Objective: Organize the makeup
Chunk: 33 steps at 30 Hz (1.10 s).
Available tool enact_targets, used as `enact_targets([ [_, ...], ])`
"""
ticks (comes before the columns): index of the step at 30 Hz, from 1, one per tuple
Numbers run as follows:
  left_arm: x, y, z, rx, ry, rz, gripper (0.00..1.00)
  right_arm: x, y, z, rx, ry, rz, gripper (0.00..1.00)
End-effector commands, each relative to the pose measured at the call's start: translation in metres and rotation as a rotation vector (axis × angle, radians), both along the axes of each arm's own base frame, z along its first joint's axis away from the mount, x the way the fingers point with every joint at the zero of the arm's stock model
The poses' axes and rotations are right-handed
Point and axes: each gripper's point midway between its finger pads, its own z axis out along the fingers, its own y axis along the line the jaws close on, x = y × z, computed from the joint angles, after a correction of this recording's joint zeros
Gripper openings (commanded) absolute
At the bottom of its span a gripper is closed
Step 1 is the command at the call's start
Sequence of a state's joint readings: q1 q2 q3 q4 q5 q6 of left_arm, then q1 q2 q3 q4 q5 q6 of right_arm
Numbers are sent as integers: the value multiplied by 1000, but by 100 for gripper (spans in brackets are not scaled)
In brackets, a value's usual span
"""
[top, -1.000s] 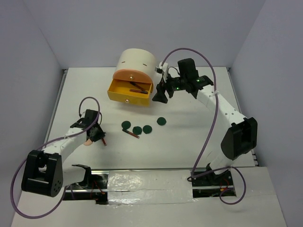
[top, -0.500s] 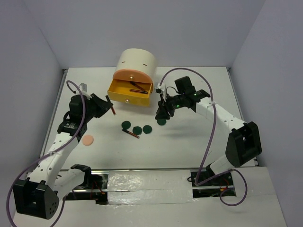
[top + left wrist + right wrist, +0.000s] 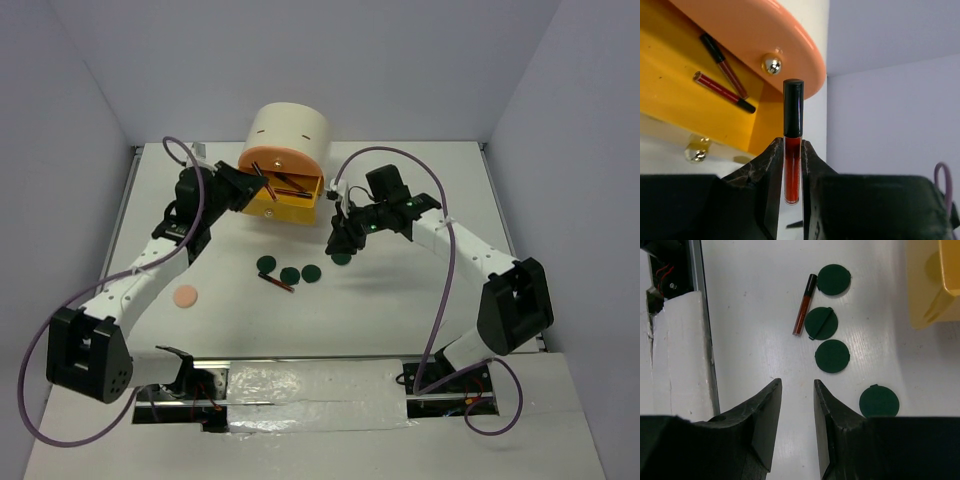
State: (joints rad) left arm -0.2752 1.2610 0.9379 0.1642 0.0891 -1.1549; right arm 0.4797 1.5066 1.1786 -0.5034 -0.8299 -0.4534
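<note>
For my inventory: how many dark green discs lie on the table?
4 discs: three in a row beside the red tube, the fourth apart, near the right fingers. No others visible.

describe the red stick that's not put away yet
In front of the cream cabinet sits a row of green discs. The stick lies flat on their near side. It is the only one on the table, not in the drawer or held.
</note>
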Motion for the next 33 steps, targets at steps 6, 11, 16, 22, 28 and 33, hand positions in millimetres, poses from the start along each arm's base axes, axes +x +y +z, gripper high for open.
enact_targets([
  [6, 38, 9, 15, -120, 39, 200, 0, -2, 2, 20, 31, -83, -9, 43],
  [11, 48, 11, -7, -125, 146, 251, 2, 1, 0, 21, 23, -93, -19, 47],
  [16, 56, 9, -18, -114, 182, 259, 33, 1, 0, 18, 15, -89, -20, 53],
  [22, 57, 4, -20, -118, 186, 237, 54, -4, 2, 10, -11, -88, 2, 57],
  [28, 55, 3, -8, -110, 162, 218, 60, -15, 11, 3, -33, -81, 43, 59],
  [33, 43, 13, 9, -31, 118, 220, 36, -21, 19, -3, -54, -75, 75, 59],
])
